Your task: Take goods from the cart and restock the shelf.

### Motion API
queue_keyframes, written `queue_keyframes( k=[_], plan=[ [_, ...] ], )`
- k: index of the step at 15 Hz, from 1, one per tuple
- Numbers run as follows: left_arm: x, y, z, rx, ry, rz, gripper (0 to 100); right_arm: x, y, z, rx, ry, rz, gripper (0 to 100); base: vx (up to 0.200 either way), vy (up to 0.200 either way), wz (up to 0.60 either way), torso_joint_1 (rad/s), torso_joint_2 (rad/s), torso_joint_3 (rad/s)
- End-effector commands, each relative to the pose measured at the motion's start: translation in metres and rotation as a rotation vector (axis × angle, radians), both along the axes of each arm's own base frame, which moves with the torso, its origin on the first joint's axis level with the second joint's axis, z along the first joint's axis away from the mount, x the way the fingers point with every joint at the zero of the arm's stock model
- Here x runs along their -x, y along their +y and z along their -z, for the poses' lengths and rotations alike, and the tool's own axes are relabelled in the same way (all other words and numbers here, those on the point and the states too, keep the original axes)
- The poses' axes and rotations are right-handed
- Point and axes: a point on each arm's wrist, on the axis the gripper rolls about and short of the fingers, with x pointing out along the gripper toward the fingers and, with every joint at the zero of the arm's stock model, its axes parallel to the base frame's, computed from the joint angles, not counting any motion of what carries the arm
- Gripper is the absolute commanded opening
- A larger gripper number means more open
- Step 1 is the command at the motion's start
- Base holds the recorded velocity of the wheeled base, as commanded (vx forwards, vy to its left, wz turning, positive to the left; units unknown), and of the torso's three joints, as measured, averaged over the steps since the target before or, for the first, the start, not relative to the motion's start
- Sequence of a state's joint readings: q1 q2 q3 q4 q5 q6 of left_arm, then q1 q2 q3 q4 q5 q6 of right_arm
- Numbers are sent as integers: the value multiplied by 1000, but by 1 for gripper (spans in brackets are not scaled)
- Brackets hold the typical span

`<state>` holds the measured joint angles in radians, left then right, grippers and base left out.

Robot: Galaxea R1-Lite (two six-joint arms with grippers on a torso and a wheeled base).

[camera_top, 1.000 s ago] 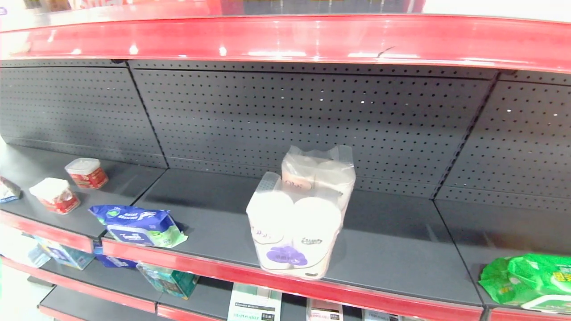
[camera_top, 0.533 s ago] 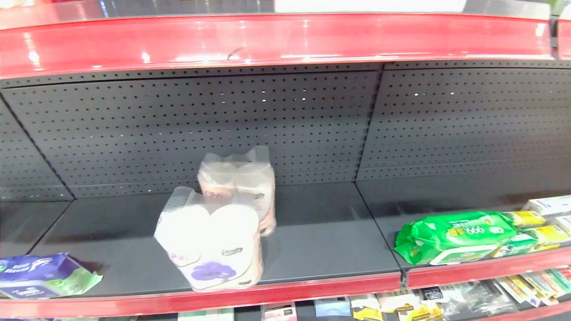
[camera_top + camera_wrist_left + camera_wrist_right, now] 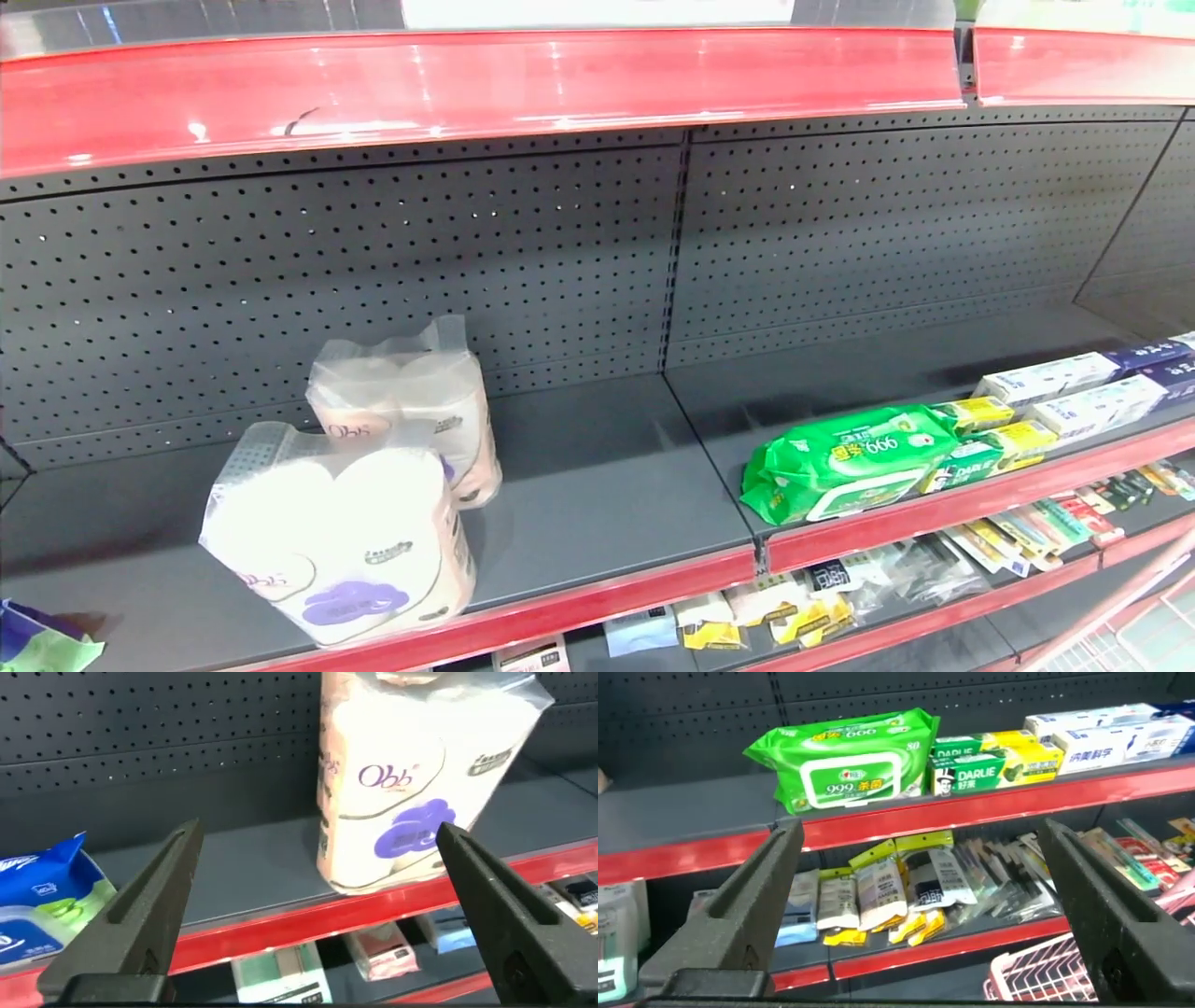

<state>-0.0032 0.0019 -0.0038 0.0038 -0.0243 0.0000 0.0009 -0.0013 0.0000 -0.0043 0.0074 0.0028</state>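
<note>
Your left hand (image 3: 318, 831) and right hand (image 3: 922, 826) both sit wide open, holding nothing. At the head view's lower left, a toilet-paper pack (image 3: 336, 551) stands at the shelf (image 3: 597, 504) front edge, with a second pack (image 3: 411, 411) just behind it. Green wipes (image 3: 840, 462) lie right of centre.

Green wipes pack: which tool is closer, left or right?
Right. The right tool, open, sits in front of the green wipes pack, aimed at the shelf edge beneath it. The left tool, open, faces the toilet paper pack, further left along the shelf.
</note>
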Motion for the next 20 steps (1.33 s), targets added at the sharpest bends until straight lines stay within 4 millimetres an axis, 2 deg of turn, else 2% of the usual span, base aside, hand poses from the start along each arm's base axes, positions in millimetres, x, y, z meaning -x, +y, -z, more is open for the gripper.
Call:
queue_keyframes(
  k=[1,2,3,4,5,6,7,10,13,17,20],
  plan=[
    [-1,0,-52,32,-24,8,100,0,0,0,0,1,-1,100,0,0,0,0,0,0],
    [-11,0,-85,100,-9,14,100,0,0,0,0,1,-1,100,0,0,0,0,0,0],
    [-24,0,-130,192,-23,18,100,0,0,0,0,1,-1,100,0,0,0,0,0,0],
    [-50,2,-157,186,27,-75,100,0,0,0,0,1,-1,100,0,0,0,0,0,0],
    [-66,5,-153,148,95,-196,100,0,0,0,0,1,-1,100,0,0,0,0,0,0],
    [-70,6,-151,139,115,-225,100,0,0,0,0,1,-1,100,0,0,0,0,0,0],
    [-98,16,-138,111,253,-398,100,0,0,0,0,1,-1,100,0,0,0,0,0,0],
    [-129,34,-120,124,430,-524,100,0,0,0,0,1,-1,100,0,0,0,0,0,0],
    [-145,42,-100,137,625,-545,100,0,0,0,0,1,-1,100,0,0,0,0,0,0],
    [-170,49,-80,145,771,-521,100,0,0,0,0,1,-1,100,0,0,0,0,0,0],
    [-180,50,-66,119,864,-469,100,0,0,0,0,1,-1,100,0,0,0,0,0,0]
  ],
)
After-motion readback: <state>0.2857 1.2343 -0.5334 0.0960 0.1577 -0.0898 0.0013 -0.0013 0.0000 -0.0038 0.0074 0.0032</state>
